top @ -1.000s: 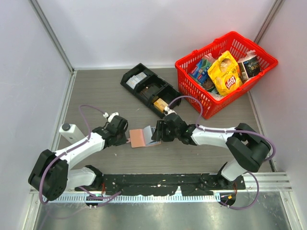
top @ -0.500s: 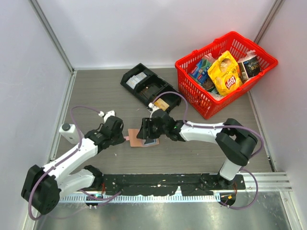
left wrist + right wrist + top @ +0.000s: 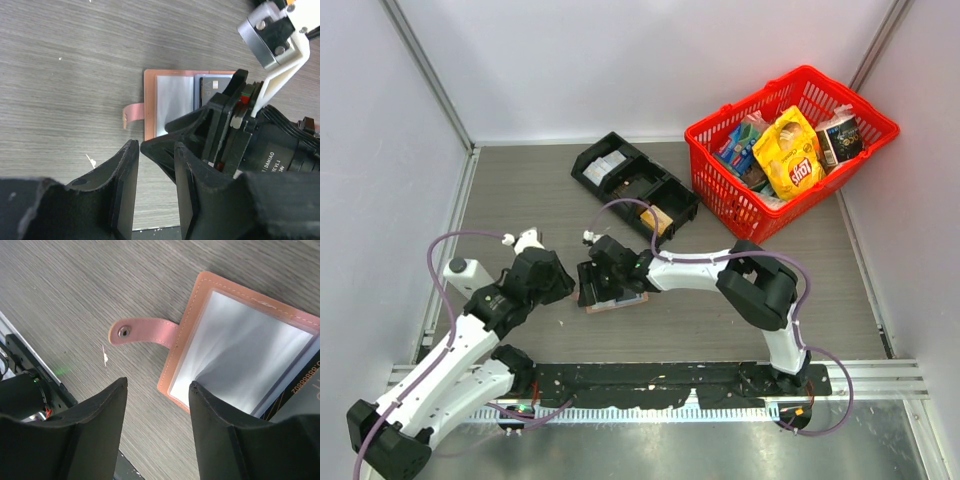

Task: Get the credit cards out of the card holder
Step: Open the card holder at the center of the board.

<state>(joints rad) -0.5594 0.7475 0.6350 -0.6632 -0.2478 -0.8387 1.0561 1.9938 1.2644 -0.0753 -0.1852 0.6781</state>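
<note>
Pink holder point(image 3: 167, 102) lies open on table point(image 3: 75, 60), middle of top view. Dark card point(image 3: 212, 85) inside sleeve; none out yet. Right gripper point(image 3: 157, 385) fingers spread above holder, empty. Left gripper point(image 3: 155, 150) fingers apart, empty.

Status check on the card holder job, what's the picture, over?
Left gripper open, empty, beside card holder. Right gripper open, over it. Holder lies open flat, dark card in sleeve. Black tray apart, nothing blocking.

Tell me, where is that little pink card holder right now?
Seen from above, the card holder lies open on the table left of centre, mostly hidden under the right gripper, with the left gripper just to its left.
</note>
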